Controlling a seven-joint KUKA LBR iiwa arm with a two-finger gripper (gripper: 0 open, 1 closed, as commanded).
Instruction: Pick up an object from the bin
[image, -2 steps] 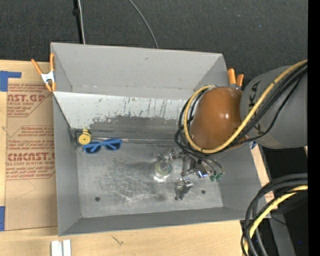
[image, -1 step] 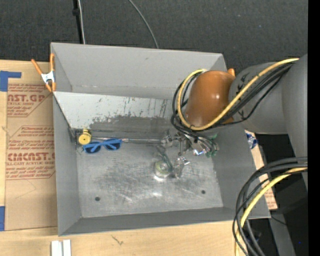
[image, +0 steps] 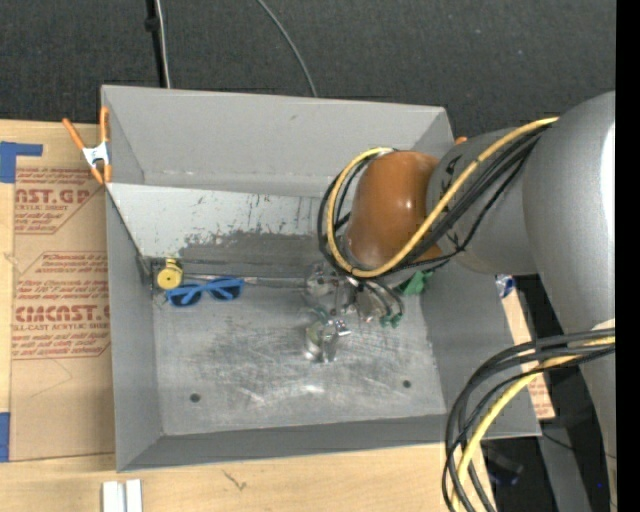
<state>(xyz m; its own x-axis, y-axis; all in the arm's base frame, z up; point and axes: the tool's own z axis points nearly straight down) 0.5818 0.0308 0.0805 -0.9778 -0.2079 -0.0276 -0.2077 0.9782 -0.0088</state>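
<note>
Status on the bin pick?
Gripper low over bare bin floor, centre. Green thing close at its right. Blue sunglasses, yellow disc far left, clear of it.

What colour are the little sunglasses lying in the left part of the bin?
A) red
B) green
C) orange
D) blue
D: the sunglasses near the back left of the bin are blue all over, and they lie right beside a small yellow thing.
</note>
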